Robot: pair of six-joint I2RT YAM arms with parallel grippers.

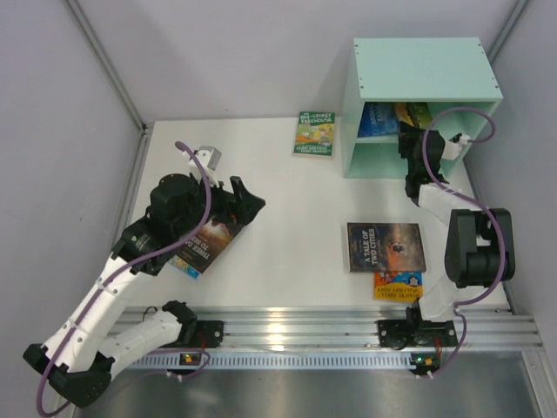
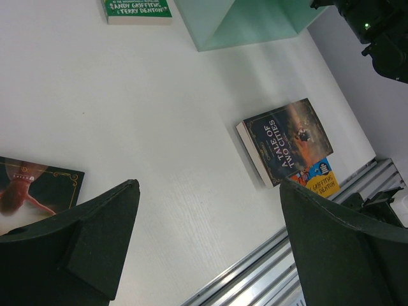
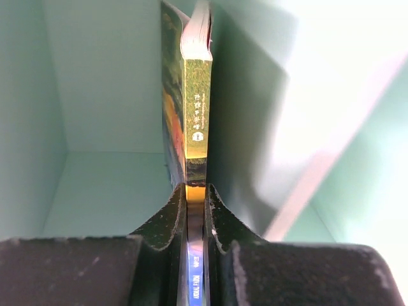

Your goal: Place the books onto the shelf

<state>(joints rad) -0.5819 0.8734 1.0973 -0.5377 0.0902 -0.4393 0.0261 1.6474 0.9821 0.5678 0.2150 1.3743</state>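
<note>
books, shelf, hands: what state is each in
left hand, open, empty
right hand, shut on gold-spine book
shelf, books in upper bay
green book, flat on table
two cities book, flat, overlapping yellow book
brown book, flat under left arm

Under me lies a white table (image 1: 287, 187), its top faintly wood-grained; along its near edge runs a ribbed aluminium rail (image 1: 300, 329); pale grey walls (image 1: 218, 52) close in behind and beside.
</note>
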